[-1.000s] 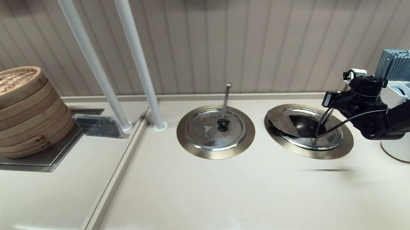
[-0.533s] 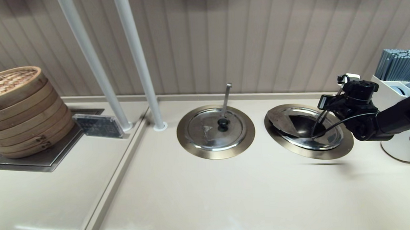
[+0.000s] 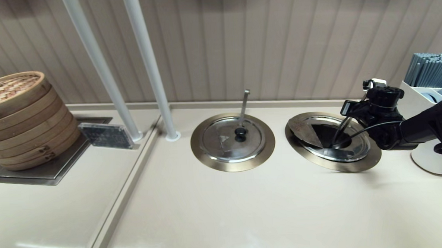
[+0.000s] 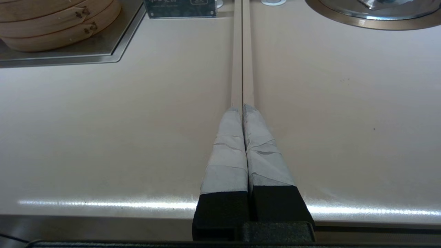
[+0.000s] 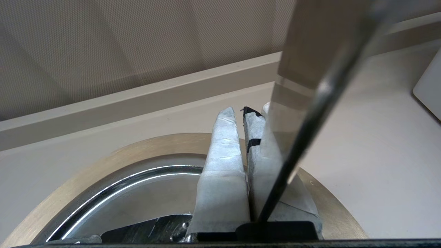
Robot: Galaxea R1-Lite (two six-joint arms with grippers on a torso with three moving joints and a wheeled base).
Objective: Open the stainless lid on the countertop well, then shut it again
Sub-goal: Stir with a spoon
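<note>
The round shiny stainless lid (image 3: 350, 148), its wedge flap folded open, sits in the bronze-rimmed countertop well (image 3: 371, 158). The right end effector (image 5: 243, 113), fingers pressed together, hovers just above the well's far-right edge, beside the slanting ladle handle (image 3: 341, 130).

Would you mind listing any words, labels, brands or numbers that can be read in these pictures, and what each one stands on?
Nothing can be read with certainty.
Small dark sign plate on the counter beside the bamboo steamers: it carries pale print and a small icon, seen also in the left wrist view, but the lettering is too small and blurred to read.
Stainless lid, twin lid, right gripper, left gripper: no markings visible.
</note>
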